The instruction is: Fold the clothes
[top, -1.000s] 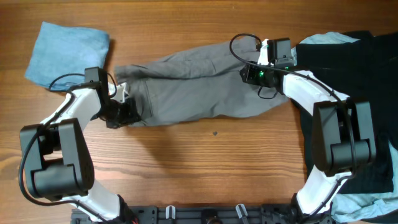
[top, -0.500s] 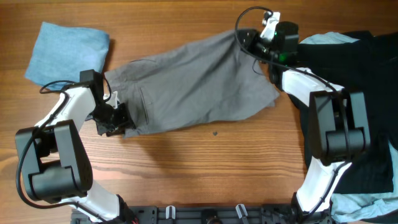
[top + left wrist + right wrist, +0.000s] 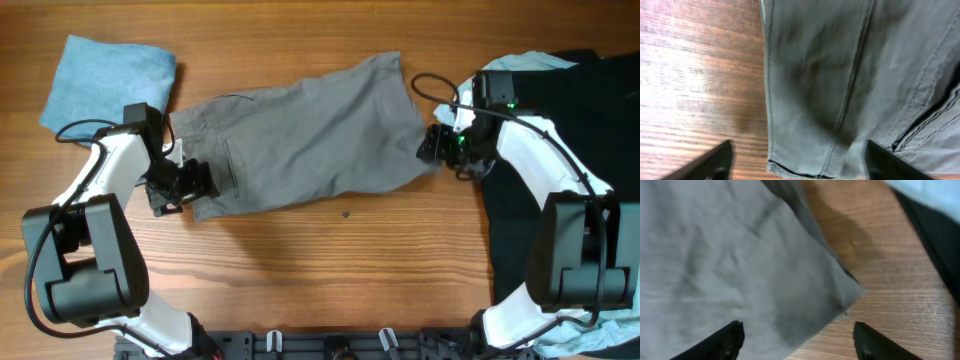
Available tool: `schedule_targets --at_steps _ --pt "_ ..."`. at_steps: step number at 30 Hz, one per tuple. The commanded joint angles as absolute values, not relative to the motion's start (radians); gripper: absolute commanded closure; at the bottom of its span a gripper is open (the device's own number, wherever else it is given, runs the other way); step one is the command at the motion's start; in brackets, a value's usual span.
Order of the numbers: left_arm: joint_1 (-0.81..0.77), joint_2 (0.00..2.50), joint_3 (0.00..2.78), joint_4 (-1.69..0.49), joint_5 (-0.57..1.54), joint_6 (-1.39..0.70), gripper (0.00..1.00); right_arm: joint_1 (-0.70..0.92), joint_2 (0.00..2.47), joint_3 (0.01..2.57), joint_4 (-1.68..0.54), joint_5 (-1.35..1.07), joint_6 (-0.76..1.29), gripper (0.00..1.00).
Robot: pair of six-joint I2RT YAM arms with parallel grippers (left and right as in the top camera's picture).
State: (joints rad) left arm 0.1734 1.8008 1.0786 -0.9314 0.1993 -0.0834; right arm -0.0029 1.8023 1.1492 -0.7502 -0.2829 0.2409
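Observation:
The grey-taupe shorts (image 3: 300, 135) lie spread flat across the middle of the table, waistband to the left and leg hems to the right. My left gripper (image 3: 198, 182) hovers open over the waistband's near corner (image 3: 805, 150); its fingertips (image 3: 715, 162) stand wide apart and hold nothing. At the shorts' right hem my right gripper (image 3: 430, 146) is also open above the hem corner (image 3: 840, 297), and its fingers (image 3: 727, 340) are clear of the cloth. In the right wrist view the grey fabric (image 3: 715, 255) lies loose on the wood.
A folded bright blue cloth (image 3: 110, 80) lies at the far left corner. On the right side sits a black garment (image 3: 575, 130), with pale blue fabric (image 3: 525, 62) showing at its far edge and also at the near right (image 3: 590, 325). Both show in the right wrist view too, the black garment (image 3: 940, 245) and the pale blue fabric (image 3: 925, 190).
Both grippers have opened and let go of the shorts, which now lie flatter and wider. The right arm has swung from the far edge toward me to the right hem.

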Motion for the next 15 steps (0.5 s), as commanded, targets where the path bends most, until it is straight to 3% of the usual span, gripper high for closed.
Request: schedule_targets --at_steps 1,2,3,4,5,6,10,11,12,15 --pt "0.182 1.779 1.093 -0.925 0.193 -0.08 0.51 -0.001 1.861 1.074 -0.708 -0.264 0.3 0.23" --pt "0.182 1.779 1.093 -0.924 0.193 -0.08 0.56 0.0 1.875 1.058 -0.686 -0.298 0.298 0.24" --pt "0.182 1.779 1.093 -0.908 0.193 -0.08 0.74 0.001 1.884 1.041 -0.637 -0.368 0.287 0.41" --pt "0.182 1.779 1.093 -0.891 0.193 -0.08 0.88 0.001 1.882 1.042 -0.611 -0.382 0.288 0.68" --pt "0.182 1.779 1.093 -0.886 0.192 -0.08 0.96 -0.002 1.876 1.047 -0.612 -0.376 0.287 0.83" --pt "0.184 1.778 1.093 -0.883 0.192 -0.08 0.96 -0.008 1.864 1.06 -0.661 -0.349 0.291 0.96" --pt "0.243 1.778 1.095 -0.891 0.192 -0.08 0.96 -0.027 1.806 1.109 -0.954 -0.116 0.344 0.92" --pt "0.259 1.778 1.098 -0.899 0.199 -0.087 0.68 -0.027 1.795 1.109 -0.953 -0.111 0.342 0.44" --pt "0.269 1.778 1.106 -0.914 0.229 -0.087 0.35 -0.028 1.787 1.111 -0.944 -0.11 0.324 0.29" --pt "0.278 1.778 1.145 -0.96 0.273 -0.086 0.21 -0.045 1.759 1.168 -0.943 -0.116 0.286 0.25"
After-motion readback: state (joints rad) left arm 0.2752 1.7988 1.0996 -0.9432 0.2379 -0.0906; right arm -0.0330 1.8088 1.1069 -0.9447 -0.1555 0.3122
